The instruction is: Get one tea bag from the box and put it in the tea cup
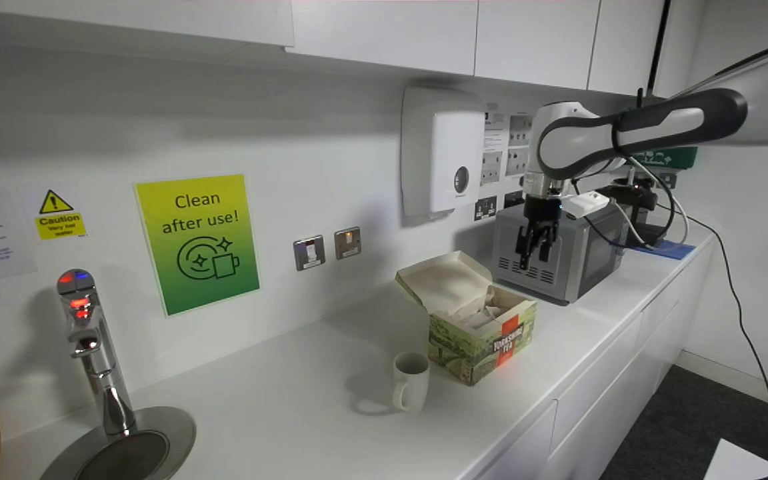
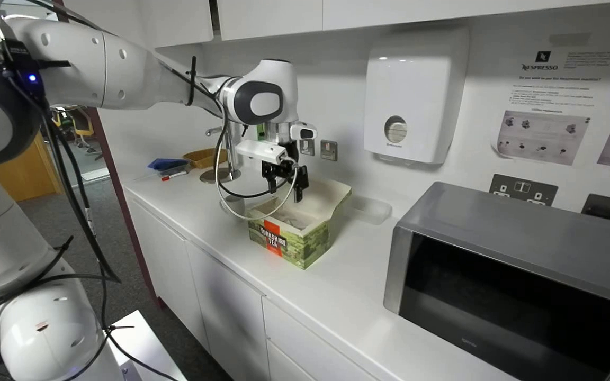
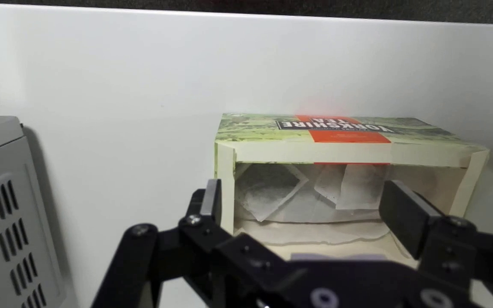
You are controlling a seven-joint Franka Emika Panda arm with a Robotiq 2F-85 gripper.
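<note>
The box, a green and red tea carton (image 1: pixel 484 350), stands open on the counter with its lid raised toward the wall. It also shows in an exterior view (image 2: pixel 305 246) and in the wrist view (image 3: pixel 257 128). In the wrist view a tea bag (image 3: pixel 268 192) and other bags (image 3: pixel 360 188) lie inside, beside torn paper. The white tea cup (image 1: pixel 414 383) stands upright beside the carton; a cable partly crosses it in an exterior view (image 2: pixel 233 205). My gripper (image 1: pixel 535 259) is open and empty above the carton, pointing down, in both exterior views (image 2: pixel 285 194) and the wrist view (image 3: pixel 301 186).
A grey microwave (image 1: pixel 534 267) stands on the counter near the carton. A clear plastic tray (image 2: pixel 373 209) lies behind the carton. A tap (image 1: pixel 99 373) stands beyond the cup. A towel dispenser (image 2: pixel 416 95) hangs on the wall. A white cable (image 2: pixel 219 182) loops below the wrist.
</note>
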